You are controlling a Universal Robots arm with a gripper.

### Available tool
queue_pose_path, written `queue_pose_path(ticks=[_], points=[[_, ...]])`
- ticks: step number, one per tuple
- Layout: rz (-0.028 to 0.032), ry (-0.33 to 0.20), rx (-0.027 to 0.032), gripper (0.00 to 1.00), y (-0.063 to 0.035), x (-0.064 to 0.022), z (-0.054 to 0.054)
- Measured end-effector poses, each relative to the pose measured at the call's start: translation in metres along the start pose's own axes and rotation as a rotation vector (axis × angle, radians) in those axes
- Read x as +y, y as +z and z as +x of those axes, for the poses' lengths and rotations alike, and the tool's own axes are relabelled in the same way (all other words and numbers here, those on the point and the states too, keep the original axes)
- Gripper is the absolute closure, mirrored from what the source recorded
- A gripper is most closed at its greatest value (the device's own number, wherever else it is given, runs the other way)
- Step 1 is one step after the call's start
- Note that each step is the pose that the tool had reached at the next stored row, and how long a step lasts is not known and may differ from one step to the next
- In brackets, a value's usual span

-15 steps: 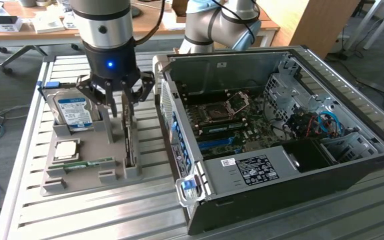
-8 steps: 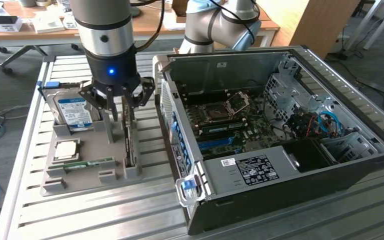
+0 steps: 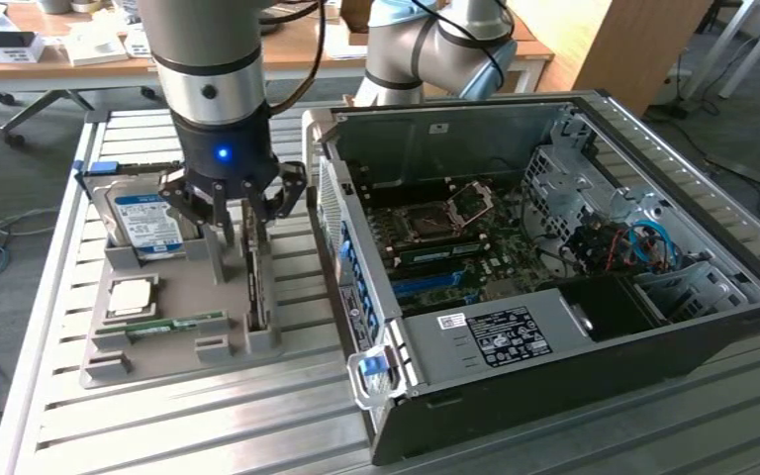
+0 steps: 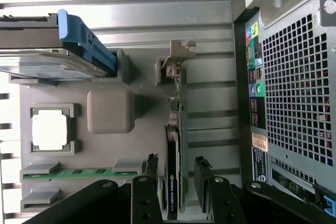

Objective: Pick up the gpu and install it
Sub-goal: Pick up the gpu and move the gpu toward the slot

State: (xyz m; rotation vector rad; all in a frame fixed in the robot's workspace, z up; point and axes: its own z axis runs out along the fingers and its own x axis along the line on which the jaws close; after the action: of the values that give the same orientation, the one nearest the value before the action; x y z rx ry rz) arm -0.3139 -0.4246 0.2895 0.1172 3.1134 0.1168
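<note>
The gripper (image 3: 241,233) was held part open over the gpu (image 3: 258,287), which had not been lifted.

The gpu (image 4: 173,135) was stood on its long edge in a slot of the grey tray (image 3: 209,287) on the slatted metal table (image 3: 155,426), on the tray side nearest the open computer case (image 3: 446,148). One finger (image 4: 151,163) was placed on each side of the card, and a gap could be made out between card and finger on both sides. In the same tray a hard drive (image 3: 142,220) was stood upright, a processor chip (image 3: 132,295) was laid flat, and a green memory stick (image 3: 175,324) was stood on its long edge.
</note>
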Motion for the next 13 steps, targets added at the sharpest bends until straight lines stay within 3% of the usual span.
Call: queue_pose_path(ticks=[13], points=[[0.0000, 0.000, 0.0000, 0.59, 0.0186, -0.0014, 0.000]])
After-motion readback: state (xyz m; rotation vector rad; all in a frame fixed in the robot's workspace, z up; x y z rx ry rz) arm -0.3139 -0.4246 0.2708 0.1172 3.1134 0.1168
